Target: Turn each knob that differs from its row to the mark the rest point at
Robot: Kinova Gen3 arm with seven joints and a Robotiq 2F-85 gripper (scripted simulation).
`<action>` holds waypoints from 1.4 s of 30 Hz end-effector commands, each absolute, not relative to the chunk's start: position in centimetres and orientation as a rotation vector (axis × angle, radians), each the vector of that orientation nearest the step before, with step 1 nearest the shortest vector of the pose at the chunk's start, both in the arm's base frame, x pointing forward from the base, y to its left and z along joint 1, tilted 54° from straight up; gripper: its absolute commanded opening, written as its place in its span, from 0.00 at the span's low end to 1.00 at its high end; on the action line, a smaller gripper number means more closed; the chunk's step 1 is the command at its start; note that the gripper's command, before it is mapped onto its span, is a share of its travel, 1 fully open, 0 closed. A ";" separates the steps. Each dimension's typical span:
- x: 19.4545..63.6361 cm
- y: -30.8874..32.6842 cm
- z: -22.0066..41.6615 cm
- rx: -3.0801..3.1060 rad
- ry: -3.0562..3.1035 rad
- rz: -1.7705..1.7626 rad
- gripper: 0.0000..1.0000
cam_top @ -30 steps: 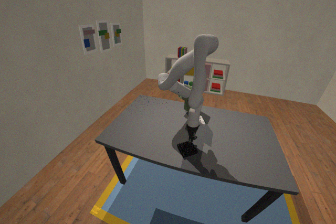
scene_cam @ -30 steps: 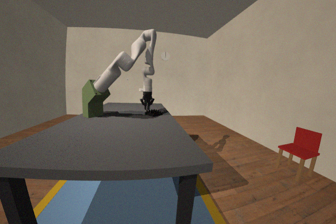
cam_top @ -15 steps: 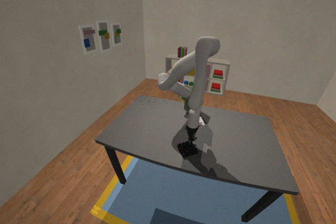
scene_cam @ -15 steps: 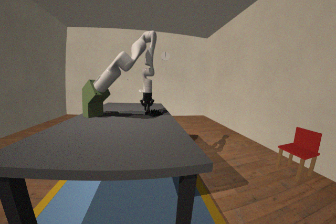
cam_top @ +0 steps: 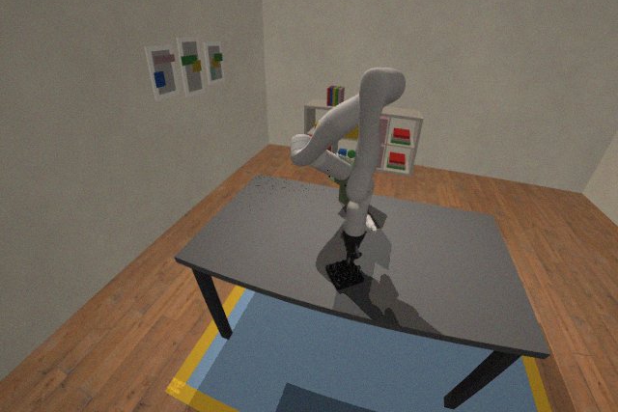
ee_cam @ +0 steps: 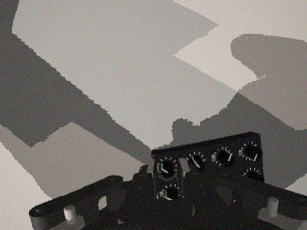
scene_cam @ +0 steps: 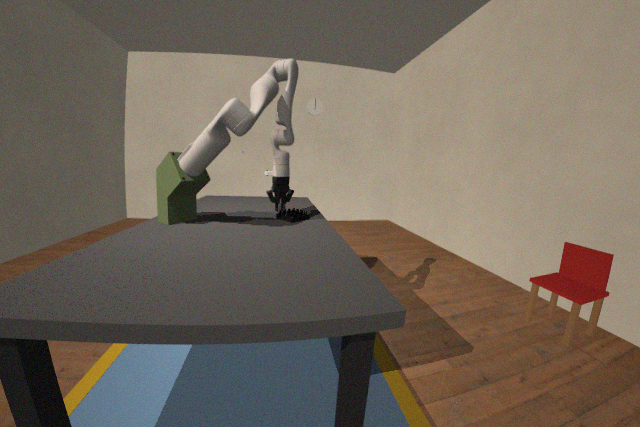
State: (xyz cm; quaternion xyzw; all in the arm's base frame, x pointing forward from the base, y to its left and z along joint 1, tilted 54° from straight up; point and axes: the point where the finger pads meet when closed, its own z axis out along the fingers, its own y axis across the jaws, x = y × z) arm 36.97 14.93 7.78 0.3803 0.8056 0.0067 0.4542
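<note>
The black knob box [cam_top: 346,275] [scene_cam: 297,216] [ee_cam: 211,145] stands on the table. In the wrist view four knobs run along its upper edge: the leftmost knob [ee_cam: 166,169], a second knob [ee_cam: 196,162], a third knob [ee_cam: 224,157] and the rightmost knob [ee_cam: 250,151]. Parts of further knobs show below. White lines are visible, but printed names are unreadable. My gripper [cam_top: 351,260] [scene_cam: 280,212] [ee_cam: 167,169] points down at the box's edge, fingers slightly apart. The leftmost knob appears between the fingers in the wrist view; I see no grip on it. The fingers and gripper body hide much of the box.
The grey table [cam_top: 279,242] [scene_cam: 217,272] carries the box near its long front edge [cam_top: 299,301]. The green arm base [scene_cam: 175,195] stands at the other side. Shadows of the arm fall around the box. A shelf [cam_top: 411,140] and a red chair [scene_cam: 584,272] stand away from the table.
</note>
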 end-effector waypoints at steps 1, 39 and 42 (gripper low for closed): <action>37.0 15.0 7.8 0.938 1.989 0.018 0.19; 37.0 15.0 7.8 0.938 1.989 0.018 0.08; 37.0 15.0 7.8 0.938 1.989 0.018 0.08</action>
